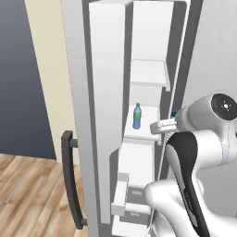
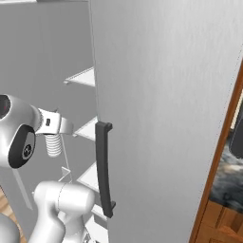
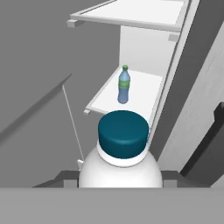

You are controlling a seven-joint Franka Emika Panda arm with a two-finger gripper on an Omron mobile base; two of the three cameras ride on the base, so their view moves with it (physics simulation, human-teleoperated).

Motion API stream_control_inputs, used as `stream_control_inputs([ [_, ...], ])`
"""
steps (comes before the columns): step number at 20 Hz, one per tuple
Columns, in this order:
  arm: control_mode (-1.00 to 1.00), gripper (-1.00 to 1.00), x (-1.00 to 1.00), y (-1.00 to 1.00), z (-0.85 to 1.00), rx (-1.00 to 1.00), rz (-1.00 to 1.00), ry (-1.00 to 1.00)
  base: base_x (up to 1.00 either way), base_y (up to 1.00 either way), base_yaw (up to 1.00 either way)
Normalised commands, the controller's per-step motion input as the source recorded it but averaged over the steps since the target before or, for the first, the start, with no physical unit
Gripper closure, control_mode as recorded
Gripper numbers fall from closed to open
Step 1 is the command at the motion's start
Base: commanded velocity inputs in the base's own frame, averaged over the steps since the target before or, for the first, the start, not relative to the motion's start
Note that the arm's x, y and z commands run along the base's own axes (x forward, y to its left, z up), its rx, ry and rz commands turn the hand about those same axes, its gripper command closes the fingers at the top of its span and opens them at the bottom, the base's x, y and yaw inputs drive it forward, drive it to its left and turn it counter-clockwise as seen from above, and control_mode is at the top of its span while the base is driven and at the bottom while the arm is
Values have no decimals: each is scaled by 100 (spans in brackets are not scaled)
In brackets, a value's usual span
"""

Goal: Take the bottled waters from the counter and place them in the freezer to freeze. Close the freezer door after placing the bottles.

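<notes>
The gripper [image 3: 120, 183] is clamped on the whitish bottle [image 3: 121, 168], which has a dark teal cap, in front of the open freezer [image 1: 148, 69]. The blue bottle [image 1: 137, 116] stands upright on a white shelf [image 1: 150, 127] inside the freezer.

I see one bottle [image 1: 137, 116] upright on a shelf [image 1: 146, 131] inside the freezer [image 1: 149, 55]. The second bottle [image 3: 122, 164] sits between my jaws, just before that shelf, right of the freezer door [image 1: 81, 92].

kitchen; open freezer [image 1: 148, 78], wood floor [image 1: 28, 194]
</notes>
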Motion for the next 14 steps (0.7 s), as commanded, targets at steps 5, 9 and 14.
stream_control_inputs([
  [5, 100, 100, 0, 0, 0, 0, 0, 0, 23, 24, 0],
  [9, 100, 100, 0, 0, 0, 0, 0, 0, 16, 29, 0],
  [14, 100, 100, 0, 0, 0, 0, 0, 0, 14, 20, 0],
])
